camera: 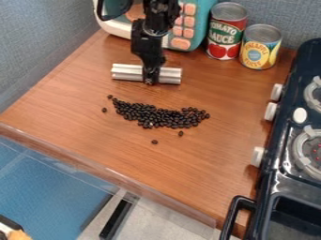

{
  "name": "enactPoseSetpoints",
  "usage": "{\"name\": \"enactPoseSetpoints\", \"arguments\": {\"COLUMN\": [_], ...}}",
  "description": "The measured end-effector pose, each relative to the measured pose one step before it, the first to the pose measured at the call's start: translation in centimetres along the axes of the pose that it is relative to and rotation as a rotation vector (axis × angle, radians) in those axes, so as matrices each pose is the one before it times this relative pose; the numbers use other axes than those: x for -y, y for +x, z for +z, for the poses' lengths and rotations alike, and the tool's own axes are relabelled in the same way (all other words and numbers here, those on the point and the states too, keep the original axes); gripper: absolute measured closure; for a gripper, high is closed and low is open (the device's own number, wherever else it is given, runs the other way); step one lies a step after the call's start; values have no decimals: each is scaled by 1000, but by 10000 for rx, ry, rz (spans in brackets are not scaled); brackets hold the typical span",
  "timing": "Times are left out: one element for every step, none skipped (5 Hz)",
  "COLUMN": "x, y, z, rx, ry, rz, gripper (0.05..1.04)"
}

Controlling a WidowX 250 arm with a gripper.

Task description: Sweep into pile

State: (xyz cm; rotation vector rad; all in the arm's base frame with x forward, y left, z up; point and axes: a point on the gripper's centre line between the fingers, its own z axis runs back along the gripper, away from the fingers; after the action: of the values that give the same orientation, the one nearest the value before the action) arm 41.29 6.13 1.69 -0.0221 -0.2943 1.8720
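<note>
My black gripper (150, 78) hangs at the upper middle of the wooden counter, over a silver metal bar (171, 75) that lies crosswise and extends to both sides of it. The gripper is shut on the bar's middle. In front of the bar, with a strip of bare wood between, dark beans (160, 117) form a curved, wide band. A few single beans are apart from it: one (104, 110) at its left and two in front, a bean (154, 141) and another bean (180, 133).
Behind the arm stands a teal toy appliance (199, 29) with orange buttons. A red can (226, 33) and a yellow can (259, 47) are at the back right. A dark toy stove (276, 161) lines the right side; the counter's front edge (106, 174) slants across below.
</note>
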Motion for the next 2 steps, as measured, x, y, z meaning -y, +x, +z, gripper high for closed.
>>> {"name": "enactPoseSetpoints", "arguments": {"x": [-273,-635], "y": [-131,200], "z": [-1,-152], "rx": [-525,-128], "ry": [619,302], "rz": [335,-470], "gripper": [633,312]}}
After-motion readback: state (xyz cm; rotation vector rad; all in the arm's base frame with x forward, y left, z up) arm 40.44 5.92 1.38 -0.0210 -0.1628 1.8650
